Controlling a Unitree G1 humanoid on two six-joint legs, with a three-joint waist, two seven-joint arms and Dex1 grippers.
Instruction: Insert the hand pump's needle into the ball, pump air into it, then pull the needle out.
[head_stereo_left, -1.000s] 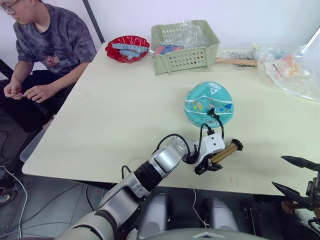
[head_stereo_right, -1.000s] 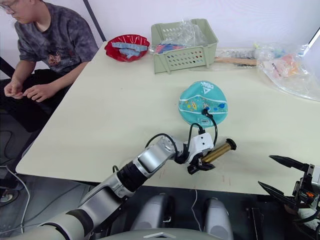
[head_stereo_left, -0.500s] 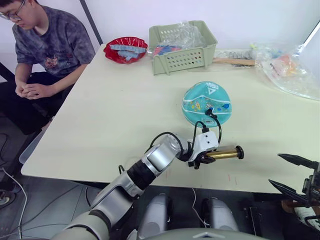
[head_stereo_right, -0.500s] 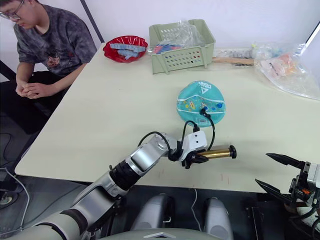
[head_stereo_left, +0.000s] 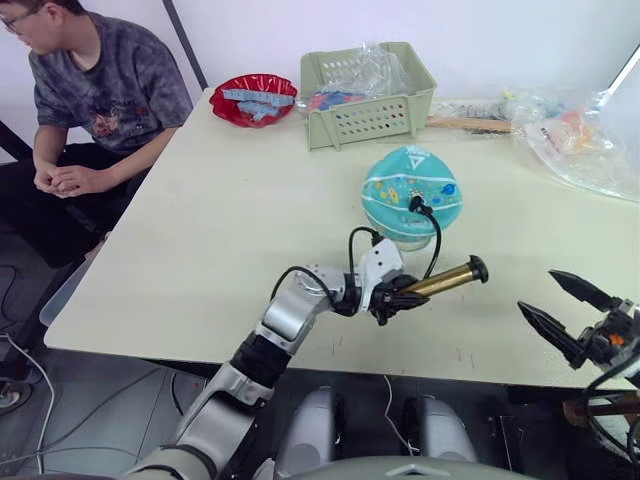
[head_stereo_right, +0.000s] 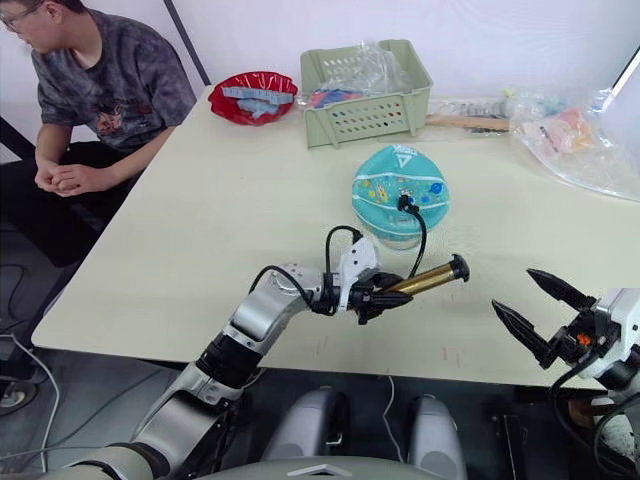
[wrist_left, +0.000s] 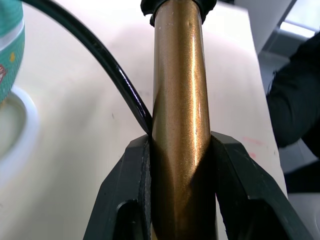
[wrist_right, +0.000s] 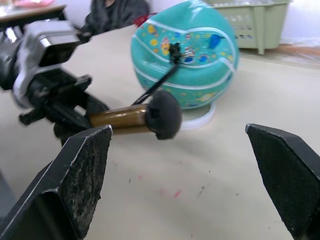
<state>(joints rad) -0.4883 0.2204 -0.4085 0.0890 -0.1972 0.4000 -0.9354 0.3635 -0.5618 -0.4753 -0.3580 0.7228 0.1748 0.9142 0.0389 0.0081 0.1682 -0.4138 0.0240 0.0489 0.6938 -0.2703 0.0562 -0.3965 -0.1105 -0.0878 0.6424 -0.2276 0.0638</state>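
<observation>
Pale table (head_stereo_left: 230, 220), white wall (head_stereo_left: 500, 30)

Bare surface (head_stereo_left: 230, 220) left of ball (head_stereo_left: 411, 192); hand pump (head_stereo_left: 440, 279) and hose block its near side, green basket (head_stereo_left: 368, 92) stands behind, plastic bags (head_stereo_left: 580, 140) far right.

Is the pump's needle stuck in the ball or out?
In, it seems: the hose's black fitting sits against the ball; the needle itself is hidden.

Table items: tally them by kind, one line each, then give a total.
Ball: 1
Hand pump: 1
White ring stand under the ball: 1
Green basket: 1
Red bowl: 1
Clear plastic bag: 1
Total: 6
</observation>
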